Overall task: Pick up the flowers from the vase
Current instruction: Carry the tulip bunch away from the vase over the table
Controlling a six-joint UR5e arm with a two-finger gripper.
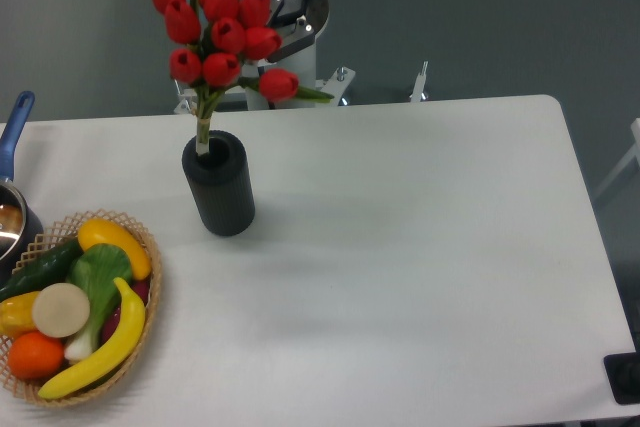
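Arm enters from the top edge, cropped by the frame; a blue joint cap, a silver wrist flange and parts of the black gripper show behind the blooms. The end effector (262,9) sits directly behind the flowers (222,27), and the red buds cover its fingers. Cannot tell whether the fingers are apart or together, nor whether they touch any stem or bud.

The flowers: a bunch of red tulip buds on thin green stems, with one bud and a green leaf reaching out to the right. Stems gather and drop into the mouth of the vase (220,192); the lower stem ends are visible against it. The bunch leans a little toward the back.

The vase: matte black cylinder, upright on the white surface (420,247), left of centre, nearer the far edge.

Near left corner: a wicker basket (150,292), cut off by the left edge, holding toy produce including a yellow banana (100,352), an orange (35,355), a green cucumber (40,269) and a white round piece (61,309). Just behind it, a pot with a blue handle (12,132), mostly out of frame.

A dark object at the bottom right corner, cropped, unidentifiable.
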